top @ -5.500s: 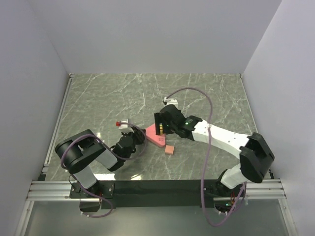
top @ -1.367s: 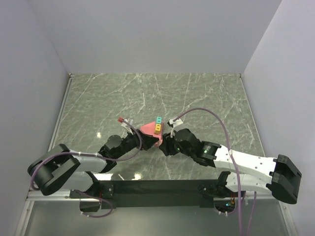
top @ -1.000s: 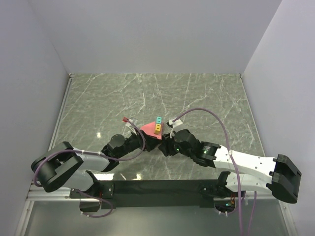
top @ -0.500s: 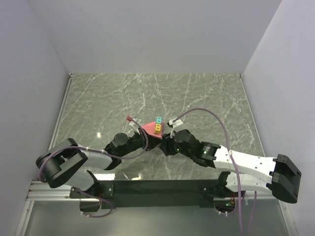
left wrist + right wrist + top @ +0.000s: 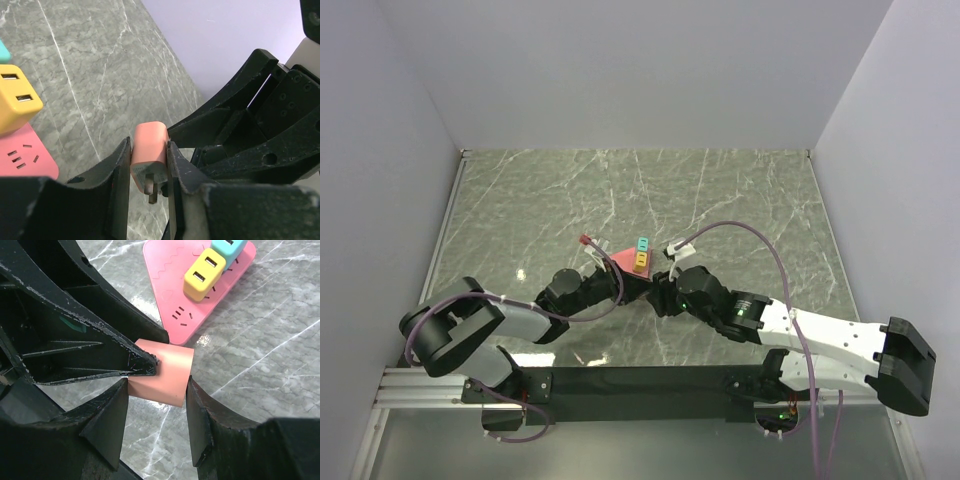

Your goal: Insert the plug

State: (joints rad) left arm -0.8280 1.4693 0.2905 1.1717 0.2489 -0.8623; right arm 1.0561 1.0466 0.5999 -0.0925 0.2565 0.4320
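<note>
Not done yet, approx. mid-task: the plug (image 5: 148, 154) has been picked up but not inserted. It is held well above the table (image 5: 550, 200), right beside the near corner of the pink power strip (image 5: 172, 295) and apart from it. It is gripped from both sides at once. The left gripper (image 5: 148, 167) is closed narrow on the plug's flat sides, w/ the metal prongs showing at the end nearer that wrist. The right gripper (image 5: 157, 390) is closed on the same pink body across its wider faces, so its fingers sit further apart. A hand-over or re-grip btwn the arms is judged to be in progress; which arm is meant to keep the plug can't be told. On the strip, two sockets are already taken by a yellow adapter (image 5: 204, 271) and a teal adapter (image 5: 231, 247). Free slot sets are seen on the strip's face toward the grippers, so a target is available. What is left: one grip to be released, the prongs to be turned toward the strip's face and lined up w/ a free socket, then the plug to be pressed home and let go.
</note>
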